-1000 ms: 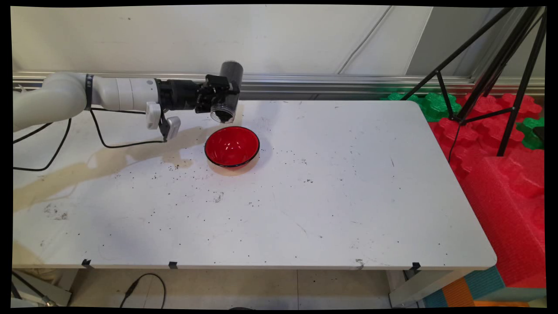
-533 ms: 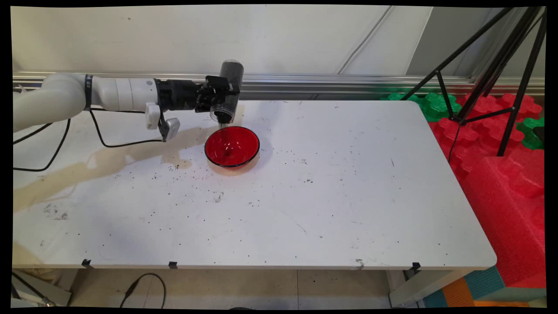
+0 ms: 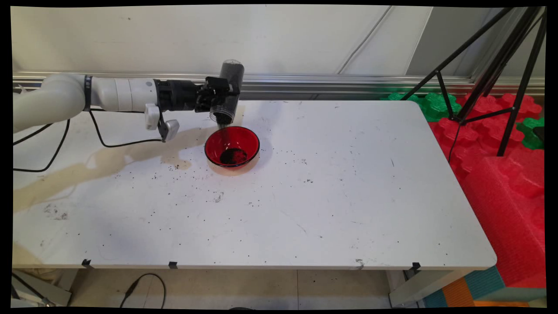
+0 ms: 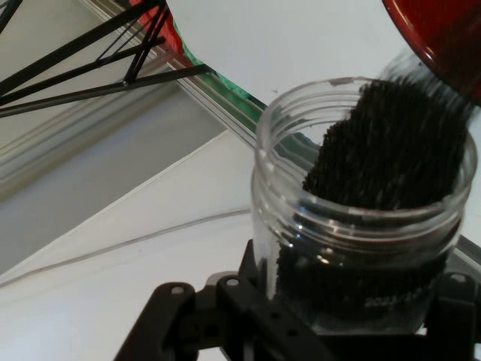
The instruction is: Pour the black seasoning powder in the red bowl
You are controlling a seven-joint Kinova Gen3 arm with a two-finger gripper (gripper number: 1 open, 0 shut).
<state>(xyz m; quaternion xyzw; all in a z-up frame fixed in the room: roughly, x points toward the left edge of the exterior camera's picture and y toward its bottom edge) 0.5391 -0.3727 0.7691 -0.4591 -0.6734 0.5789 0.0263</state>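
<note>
One hand (image 3: 220,97) clamped on tipped jar (image 4: 361,218); granule heap in bowl (image 3: 232,146) only from main view.

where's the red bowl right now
In the main view the red bowl sits on the table's far left-centre, just below the tilted jar held in the claw, with dark grains in its bottom.

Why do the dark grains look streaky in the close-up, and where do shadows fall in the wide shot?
Hand view: the grains at the clear jar mouth smear into streaks, motion blur from pouring; the red bowl rim is soft. Main view: sharp, with soft shadows of the arm on the table left of the bowl, and a small one at its right.
</note>
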